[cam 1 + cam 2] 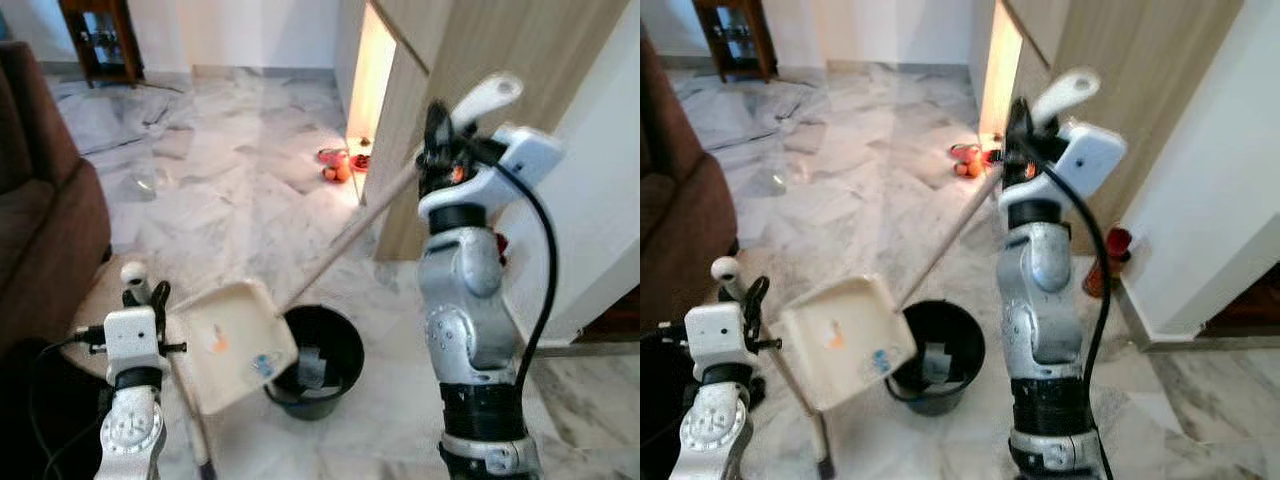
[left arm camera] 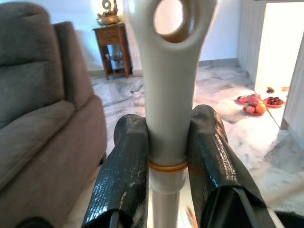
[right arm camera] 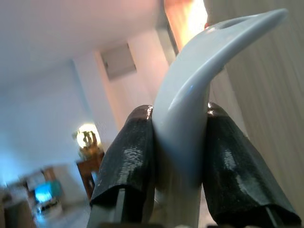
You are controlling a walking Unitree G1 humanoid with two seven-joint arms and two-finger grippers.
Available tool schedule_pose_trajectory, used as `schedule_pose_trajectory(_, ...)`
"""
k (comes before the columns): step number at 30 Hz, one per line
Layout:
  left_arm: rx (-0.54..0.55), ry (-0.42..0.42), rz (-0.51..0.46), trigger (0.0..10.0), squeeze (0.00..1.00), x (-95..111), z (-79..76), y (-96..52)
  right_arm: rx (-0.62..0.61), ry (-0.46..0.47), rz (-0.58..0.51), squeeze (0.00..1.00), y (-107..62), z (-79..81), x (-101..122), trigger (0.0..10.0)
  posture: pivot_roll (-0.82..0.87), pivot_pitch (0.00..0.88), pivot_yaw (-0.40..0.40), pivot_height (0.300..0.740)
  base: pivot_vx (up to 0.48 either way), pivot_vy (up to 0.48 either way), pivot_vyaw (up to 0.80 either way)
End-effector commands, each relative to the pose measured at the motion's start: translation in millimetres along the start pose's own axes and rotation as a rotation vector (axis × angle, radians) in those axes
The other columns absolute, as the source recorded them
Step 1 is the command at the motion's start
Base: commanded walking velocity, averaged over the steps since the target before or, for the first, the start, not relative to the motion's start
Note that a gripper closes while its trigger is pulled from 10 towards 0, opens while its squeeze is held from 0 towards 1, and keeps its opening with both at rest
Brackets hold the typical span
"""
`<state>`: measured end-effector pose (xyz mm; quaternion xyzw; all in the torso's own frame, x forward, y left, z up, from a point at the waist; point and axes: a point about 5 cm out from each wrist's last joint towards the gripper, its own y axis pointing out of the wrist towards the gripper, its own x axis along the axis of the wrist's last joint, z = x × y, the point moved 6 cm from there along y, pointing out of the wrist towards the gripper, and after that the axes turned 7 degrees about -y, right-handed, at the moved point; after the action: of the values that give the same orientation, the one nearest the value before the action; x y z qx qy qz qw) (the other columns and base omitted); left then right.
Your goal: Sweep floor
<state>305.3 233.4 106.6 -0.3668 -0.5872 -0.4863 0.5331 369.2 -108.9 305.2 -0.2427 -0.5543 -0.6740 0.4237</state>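
White marble floor is running through the room, and the black bucket standing on it serves as the landmark. A brown sofa is sitting well off to the bucket's left, and a dark wooden cabinet is standing far beyond it against the back wall. Farther along the floor past the bucket, plates of red and orange fruit are lying at the foot of a wood-panelled partition, beside a brightly lit opening.

The left gripper is gripping the pale handle of the broom, its two black fingers pressing against either side of the shaft just below the loop at the handle's end. The cream dustpan tray is hanging tilted just to the left of the bucket, its lower edge overlapping the bucket's rim; a small orange smear and a blue mark are showing on the tray's inner face. Something pale is lying inside the bucket.

The right gripper is raised high above and to the right of the bucket, its fingers closing tight on the white curved end of the dustpan handle. The long stick is slanting down from that gripper to the dustpan tray. The broom's head cannot be made out.
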Motion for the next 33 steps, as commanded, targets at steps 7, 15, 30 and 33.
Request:
schedule_pose_trajectory(7, -0.016, 0.008, -0.053, 10.0, 0.0, 12, -4.4, 2.4, -0.028, 0.015, -0.084, 0.0, 2.2, -4.3, 22, 10.0, 0.15, 0.018, -0.042, 0.74, 0.316, 0.0, 0.0)
schedule_pose_trajectory(15, -0.021, 0.004, -0.047, 10.0, 0.0, 11, -6.0, 1.8, -0.027, 0.011, -0.058, 0.0, -0.1, -5.5, 15, 10.0, 0.15, 0.02, -0.044, 0.74, 0.292, 0.0, 0.0)
schedule_pose_trajectory(30, -0.029, 0.004, -0.041, 10.0, 0.0, 9, -7.9, 1.3, -0.02, 0.001, -0.03, 0.0, -2.7, -5.4, 6, 10.0, 0.15, 0.021, -0.044, 0.74, 0.327, 0.0, 0.0)
schedule_pose_trajectory(33, -0.03, 0.004, -0.041, 10.0, 0.0, 9, -7.8, 1.5, -0.018, -0.001, -0.028, 0.0, -2.8, -5.0, 6, 10.0, 0.15, 0.02, -0.044, 0.74, 0.336, 0.0, 0.0)
